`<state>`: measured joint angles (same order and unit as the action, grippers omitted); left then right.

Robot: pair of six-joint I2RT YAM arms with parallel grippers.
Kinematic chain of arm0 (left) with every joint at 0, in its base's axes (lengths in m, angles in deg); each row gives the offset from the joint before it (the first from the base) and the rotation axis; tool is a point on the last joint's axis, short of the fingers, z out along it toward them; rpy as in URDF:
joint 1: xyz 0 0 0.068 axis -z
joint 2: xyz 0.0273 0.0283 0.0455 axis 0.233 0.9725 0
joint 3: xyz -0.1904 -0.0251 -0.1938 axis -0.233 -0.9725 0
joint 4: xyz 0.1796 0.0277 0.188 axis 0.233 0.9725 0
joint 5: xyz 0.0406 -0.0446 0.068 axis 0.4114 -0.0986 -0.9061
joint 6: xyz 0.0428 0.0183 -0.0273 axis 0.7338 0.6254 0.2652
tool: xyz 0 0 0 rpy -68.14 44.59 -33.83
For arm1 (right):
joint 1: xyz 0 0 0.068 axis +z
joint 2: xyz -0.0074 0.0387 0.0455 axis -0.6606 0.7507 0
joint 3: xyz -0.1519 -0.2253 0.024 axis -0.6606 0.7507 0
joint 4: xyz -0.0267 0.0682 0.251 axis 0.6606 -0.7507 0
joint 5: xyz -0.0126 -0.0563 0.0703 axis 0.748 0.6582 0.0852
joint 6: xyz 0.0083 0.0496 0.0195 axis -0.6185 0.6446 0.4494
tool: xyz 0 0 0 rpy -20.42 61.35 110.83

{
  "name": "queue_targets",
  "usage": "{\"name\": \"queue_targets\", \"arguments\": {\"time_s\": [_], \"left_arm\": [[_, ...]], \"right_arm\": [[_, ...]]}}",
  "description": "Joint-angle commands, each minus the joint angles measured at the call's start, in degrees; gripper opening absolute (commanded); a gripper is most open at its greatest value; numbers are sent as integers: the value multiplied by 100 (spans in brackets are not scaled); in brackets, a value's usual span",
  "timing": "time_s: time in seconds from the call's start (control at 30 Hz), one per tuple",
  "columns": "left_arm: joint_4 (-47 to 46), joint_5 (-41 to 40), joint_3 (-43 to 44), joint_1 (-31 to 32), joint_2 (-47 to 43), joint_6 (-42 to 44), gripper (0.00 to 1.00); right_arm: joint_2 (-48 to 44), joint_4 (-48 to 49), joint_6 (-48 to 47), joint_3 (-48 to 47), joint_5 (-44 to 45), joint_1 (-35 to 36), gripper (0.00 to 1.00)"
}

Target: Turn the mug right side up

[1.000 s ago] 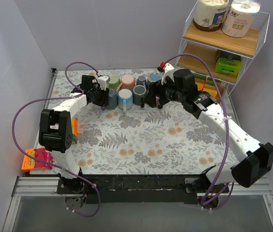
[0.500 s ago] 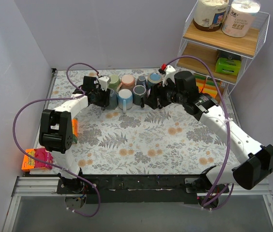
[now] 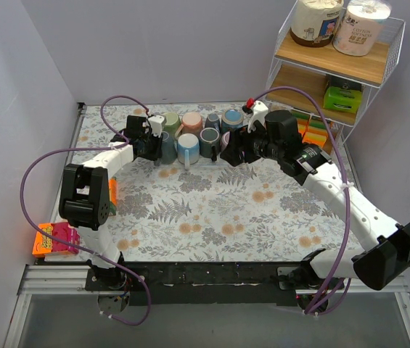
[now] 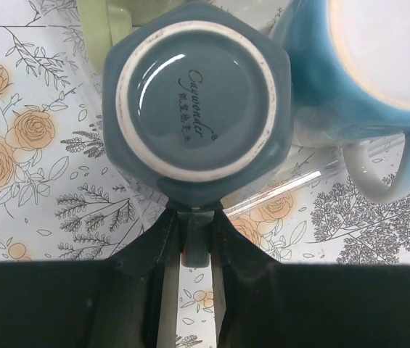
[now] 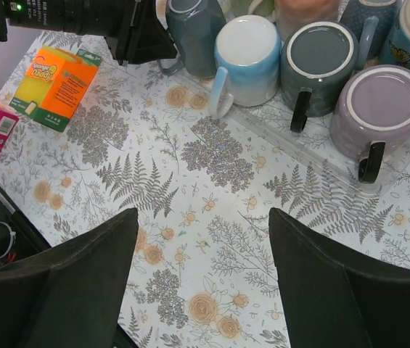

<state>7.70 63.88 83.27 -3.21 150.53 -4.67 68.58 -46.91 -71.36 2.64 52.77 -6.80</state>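
Item one: dark teal mug (image 4: 196, 98), six-sided, mouth down, maker's script on its upturned foot. It stands just left of the light blue mug (image 4: 379, 58), nearly touching it, with its handle turned toward me. Item two: my left end effector (image 4: 194, 225), narrowed onto that handle and holding it by a thin pinch only. Item three: my right end effector (image 5: 205, 268), jaws wide and holding nothing, hanging over the flowered desk (image 5: 212, 174) on the near side of the light blue mug. Item four: green mug (image 4: 107, 29), behind and left of the light blue mug, close against the teal one. Item five: clear tray edge (image 5: 292, 138), running under the light blue mug and its row. Hazards, as I judge them: the glazed handle may slip or let the body swing in so slim a grip once lifted. Turning it without first drawing clear may strike the light blue mug or the green one. The rim may catch on the tray edge.
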Motion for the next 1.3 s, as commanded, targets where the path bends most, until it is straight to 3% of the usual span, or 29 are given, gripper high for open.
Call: {"name": "queue_targets", "arguments": {"time_s": [0.0,0.27,0.63,0.83,1.0,1.27], "left_arm": [[-164,-161,1,11,-381,-115,0],[-347,67,-165,11,-977,-598,0],[-164,120,-228,11,-2147,-1581,0],[-163,286,-78,11,-3165,-2829,0],[-970,892,-517,28,-4063,-4215,0],[-1947,1288,-535,37,-4732,-5563,0]], "right_arm": [[-226,147,118,70,83,26,80],[-384,410,565,403,400,26,81],[-85,463,680,140,-215,26,90],[-401,2078,1206,851,-1181,26,98],[-130,3002,1743,958,-1926,26,95],[442,4795,2956,704,-2799,52,91]]}}
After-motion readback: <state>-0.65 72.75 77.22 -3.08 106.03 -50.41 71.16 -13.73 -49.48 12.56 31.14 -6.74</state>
